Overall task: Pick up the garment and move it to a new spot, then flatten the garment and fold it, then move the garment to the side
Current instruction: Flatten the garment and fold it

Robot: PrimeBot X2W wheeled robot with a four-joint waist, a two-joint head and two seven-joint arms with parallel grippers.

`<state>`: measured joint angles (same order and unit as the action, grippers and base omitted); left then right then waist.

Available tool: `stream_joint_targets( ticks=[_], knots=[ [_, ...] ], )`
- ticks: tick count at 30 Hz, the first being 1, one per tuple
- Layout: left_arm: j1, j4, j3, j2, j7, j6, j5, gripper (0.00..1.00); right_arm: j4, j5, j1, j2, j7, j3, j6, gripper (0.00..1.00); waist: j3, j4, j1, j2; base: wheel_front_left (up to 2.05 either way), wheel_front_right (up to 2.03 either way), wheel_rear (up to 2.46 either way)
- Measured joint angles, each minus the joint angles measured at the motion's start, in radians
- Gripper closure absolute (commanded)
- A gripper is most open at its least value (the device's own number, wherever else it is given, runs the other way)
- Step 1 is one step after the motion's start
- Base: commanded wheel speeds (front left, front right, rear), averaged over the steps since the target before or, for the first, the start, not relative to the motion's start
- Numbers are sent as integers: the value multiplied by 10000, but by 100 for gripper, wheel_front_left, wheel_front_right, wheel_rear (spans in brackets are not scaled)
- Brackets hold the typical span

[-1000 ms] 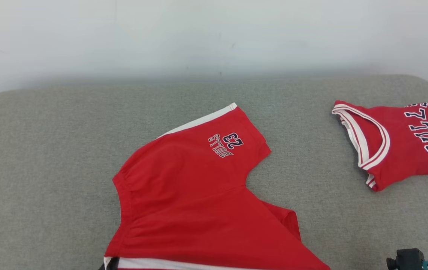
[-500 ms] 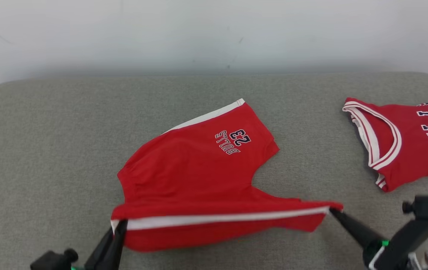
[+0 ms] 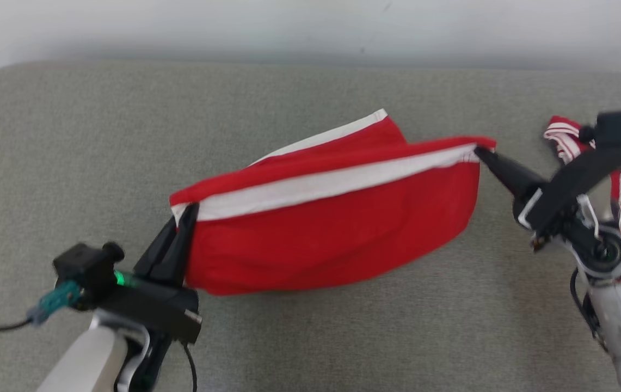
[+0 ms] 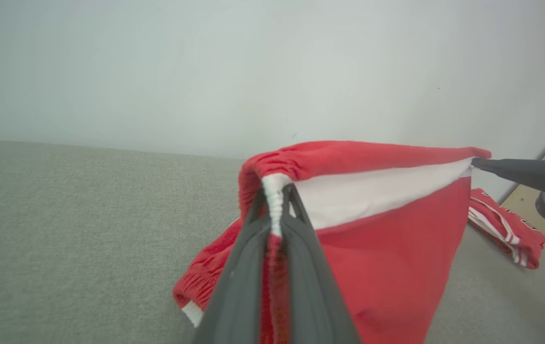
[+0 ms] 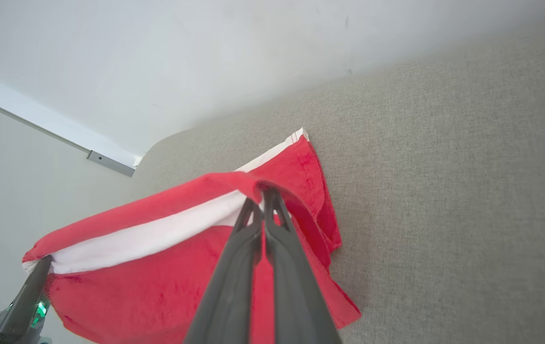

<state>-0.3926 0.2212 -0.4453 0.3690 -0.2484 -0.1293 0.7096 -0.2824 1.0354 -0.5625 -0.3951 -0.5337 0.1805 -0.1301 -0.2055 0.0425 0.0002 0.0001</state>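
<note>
Here, both jaws pinch one red garment (image 3: pixel 332 239); one jersey (image 4: pixel 506 227) lies nearby.

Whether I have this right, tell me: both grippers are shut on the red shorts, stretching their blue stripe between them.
Wrong colour: the stripe is white, as the head view shows. The left gripper and right gripper are shut on the red shorts.

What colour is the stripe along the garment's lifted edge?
The stripe is white; the head view shows it best.
</note>
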Motion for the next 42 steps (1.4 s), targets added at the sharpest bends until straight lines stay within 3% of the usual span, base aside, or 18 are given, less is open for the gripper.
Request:
stream_joint_targets(
  ticks=[7,13,26,27,28,29,30,36,42],
  knots=[
    [-1867,1400,-1175,-215,13,-2,780,100,-2339,-955,-2557,368,-107,309,0,100,-669,525,0,1,0,0,0],
    [-3076,2364,-1689,-558,-59,-4,1388,100,-3967,-1496,-4050,552,431,660,0,100,-1287,971,0,0,0,0,0],
    [-4250,3643,-2537,-1003,-128,-15,2029,100,-5942,-1768,-5147,715,1615,1776,0,100,-2219,1716,0,1,0,0,0],
    [-4280,3672,-2545,-1011,-130,-15,2029,98,-6021,-1747,-5192,706,1726,1860,0,77,-2223,1730,0,1,0,0,0],
    [-4278,3726,-2569,-1011,-134,-15,2029,52,-6050,-1733,-5211,702,1862,1944,0,16,-2211,1730,0,1,0,0,0],
    [-4271,3776,-2581,-1003,-136,-15,2029,7,-6071,-1697,-5214,696,1942,2029,0,0,-2189,1720,-1,1,0,0,0],
    [-4270,3799,-2546,-989,-138,-15,2013,0,-6096,-1615,-5211,688,2006,2134,0,0,-2157,1703,-2,1,0,0,0],
    [-3814,3745,-1950,-825,-140,-15,1304,0,-5814,-1379,-4828,397,3020,2832,0,0,-1751,1572,-2,1,0,0,0],
    [-2390,3001,-453,-767,-142,75,-242,0,-5377,-1108,-3727,-54,4335,3655,0,0,-1069,1431,-4,-1,0,0,0]
  ],
)
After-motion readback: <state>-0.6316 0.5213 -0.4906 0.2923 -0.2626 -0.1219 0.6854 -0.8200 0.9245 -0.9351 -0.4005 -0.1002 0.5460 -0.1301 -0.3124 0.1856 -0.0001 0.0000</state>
